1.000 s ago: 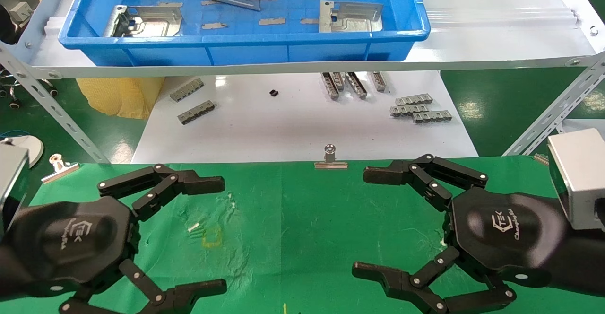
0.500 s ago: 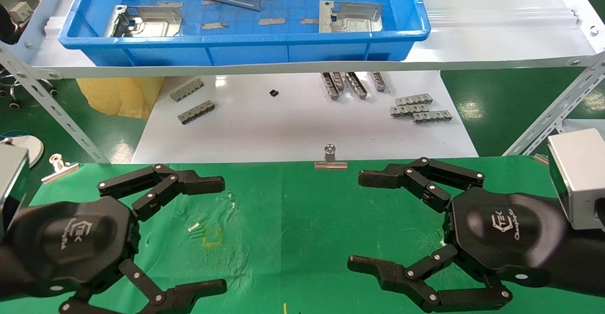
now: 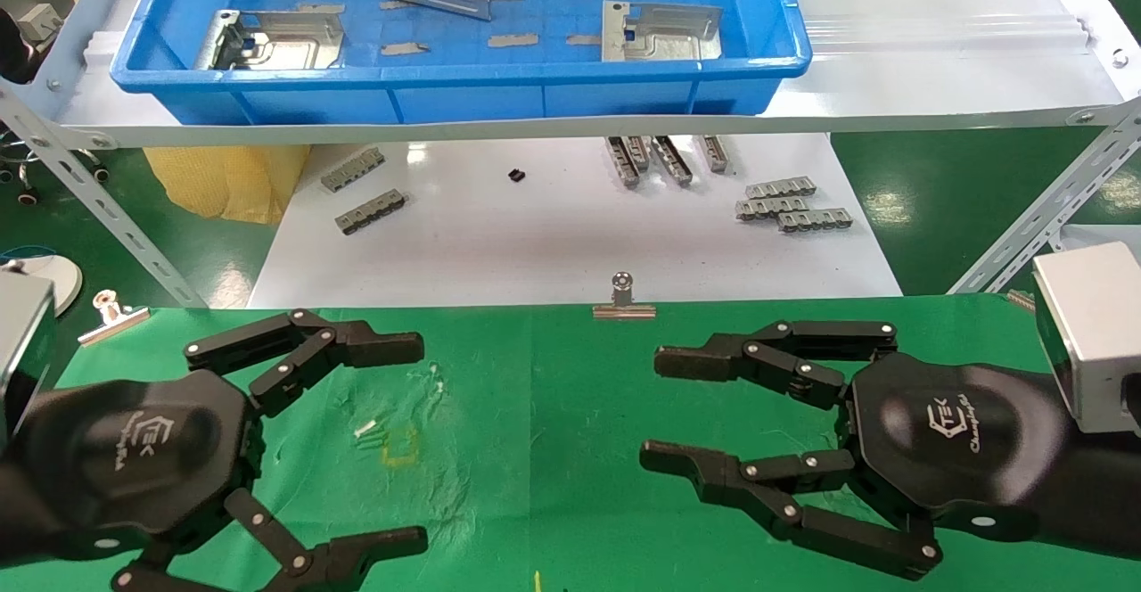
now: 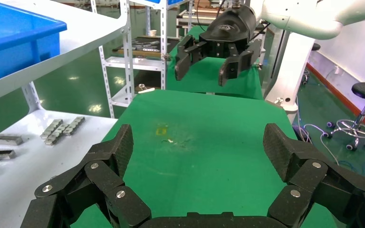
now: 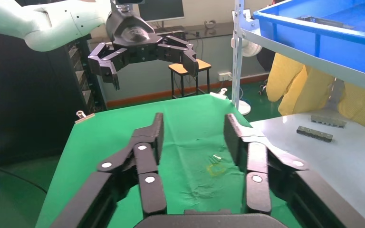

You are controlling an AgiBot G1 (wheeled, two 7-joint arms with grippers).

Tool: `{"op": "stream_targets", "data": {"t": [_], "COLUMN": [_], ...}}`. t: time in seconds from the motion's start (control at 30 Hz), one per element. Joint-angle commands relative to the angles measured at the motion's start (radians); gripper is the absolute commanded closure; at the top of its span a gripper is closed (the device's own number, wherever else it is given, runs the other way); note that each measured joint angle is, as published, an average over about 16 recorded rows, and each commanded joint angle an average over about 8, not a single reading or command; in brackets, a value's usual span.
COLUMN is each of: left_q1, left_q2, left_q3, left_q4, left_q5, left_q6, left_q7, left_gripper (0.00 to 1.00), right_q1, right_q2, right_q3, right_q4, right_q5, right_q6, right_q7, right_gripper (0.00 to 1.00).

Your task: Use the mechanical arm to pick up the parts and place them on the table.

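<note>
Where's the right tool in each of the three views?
Head view: the right tool, black jointed linkage fingers open, hovers over the bright green cloth table, right of centre.
Left wrist view: it shows farther off, beyond the cloth's far end, facing this camera.
Right wrist view: its own fingers fill the foreground.
Shared landmark: the small yellow mark on the cloth.

Green table (image 3: 570,414) sits under both claws, with a scuffed patch (image 3: 428,449) and yellow mark (image 3: 401,449) just off the left claw (image 3: 392,440), well left of the right claw (image 3: 664,409).
</note>
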Motion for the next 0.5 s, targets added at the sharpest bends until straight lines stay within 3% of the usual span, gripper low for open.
{"op": "stream_targets", "data": {"t": [0.03, 0.5], "left_q1": [0.000, 0.000], "left_q2": [0.000, 0.000], "left_q3": [0.000, 0.000], "left_q4": [0.000, 0.000], "left_q5": [0.000, 0.000], "left_q6": [0.000, 0.000], "left_q7": [0.000, 0.000], "left_gripper": [0.00, 0.00], "right_q1": [0.000, 0.000], "right_q2": [0.000, 0.000], "right_q3": [0.000, 0.000], "right_q4": [0.000, 0.000], "right_q5": [0.000, 0.000], "right_q6": [0.000, 0.000], "right_q7": [0.000, 0.000], "right_gripper": [1.00, 1.00]}}
